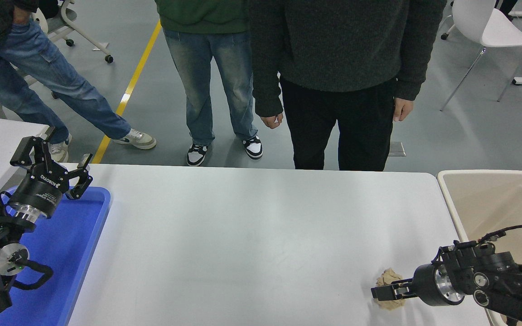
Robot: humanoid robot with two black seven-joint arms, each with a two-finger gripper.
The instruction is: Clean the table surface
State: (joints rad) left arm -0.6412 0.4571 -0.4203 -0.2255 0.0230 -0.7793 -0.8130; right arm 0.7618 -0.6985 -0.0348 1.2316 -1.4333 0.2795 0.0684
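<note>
Right pincer (381,292) pinching paper wad (389,294) on counter (252,226); transfer to bin (492,203) not yet done.

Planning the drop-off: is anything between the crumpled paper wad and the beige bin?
Only the right tool itself, which sits at the paper wad and reaches in from the bin's side. The table surface between the wad and the beige bin shows nothing else.

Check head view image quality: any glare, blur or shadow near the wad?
Head view: sharp throughout, no motion blur; soft diffuse sheen on the table surface, no hard glare; faint shadow beneath the right tool and crumpled beige wad; mild wide-angle bend at table edges.
</note>
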